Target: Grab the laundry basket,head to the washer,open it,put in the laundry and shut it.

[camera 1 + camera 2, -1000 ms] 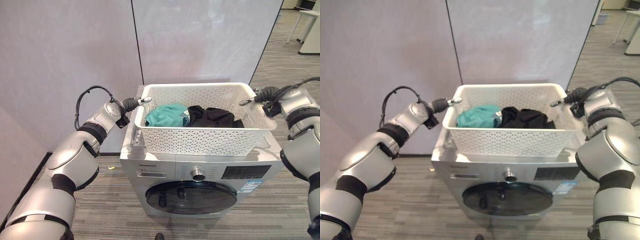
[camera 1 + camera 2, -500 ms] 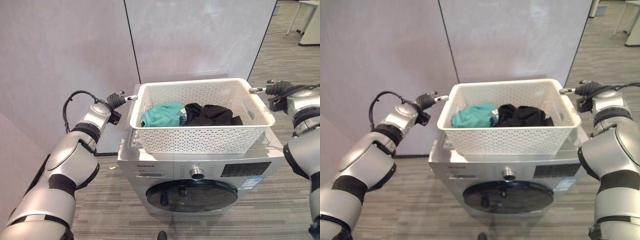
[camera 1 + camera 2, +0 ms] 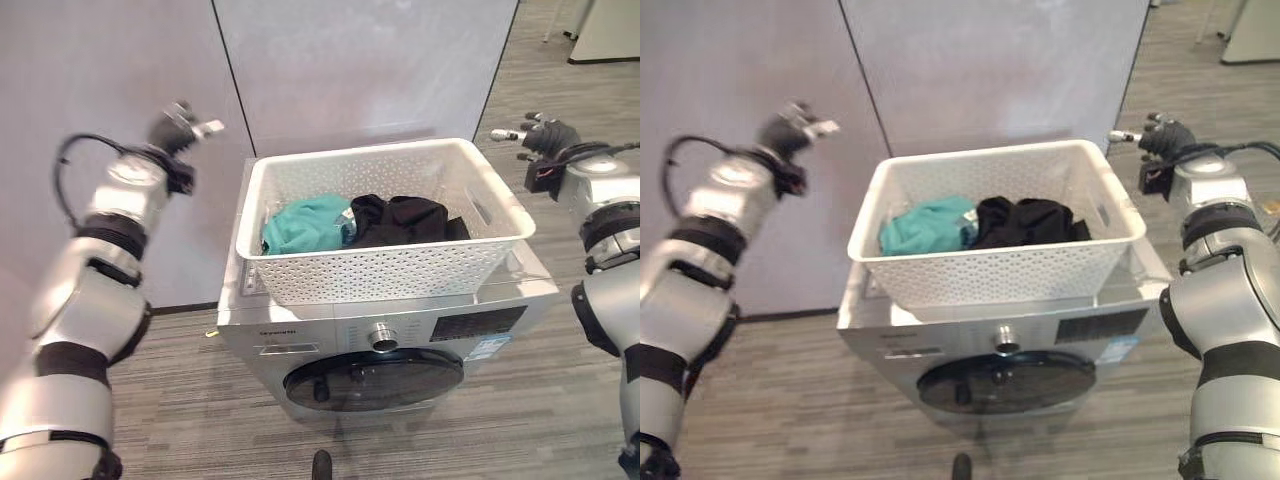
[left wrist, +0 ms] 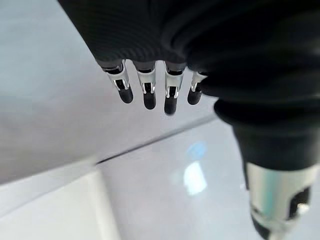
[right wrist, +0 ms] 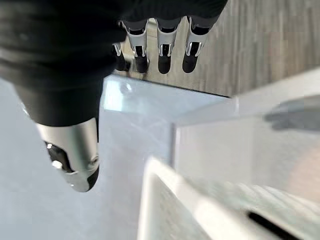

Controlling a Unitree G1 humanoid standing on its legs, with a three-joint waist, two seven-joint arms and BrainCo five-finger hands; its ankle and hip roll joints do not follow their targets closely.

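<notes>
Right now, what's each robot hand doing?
Left robot hand: open, holding nothing, left of the basket.
Right robot hand: open, holding nothing, right of it.

basket: I see a white laundry basket (image 3: pixel 400 272), its walls dotted all over with small holes
teal laundry: a teal-green garment (image 3: pixel 303 223) in the basket
black laundry: a plain black garment (image 3: pixel 405 220) just beside the teal one
washer: silver-grey washer (image 3: pixel 300 330), with a dark tinted door (image 3: pixel 372 378) and a black panel (image 3: pixel 478 324)
floor: grey striped floor (image 3: pixel 200 400)
wall: I read the wall (image 3: pixel 350 70) past my fingers as pale grey
fingers: silver fingers (image 4: pixel 145 90) with dark tips
</notes>
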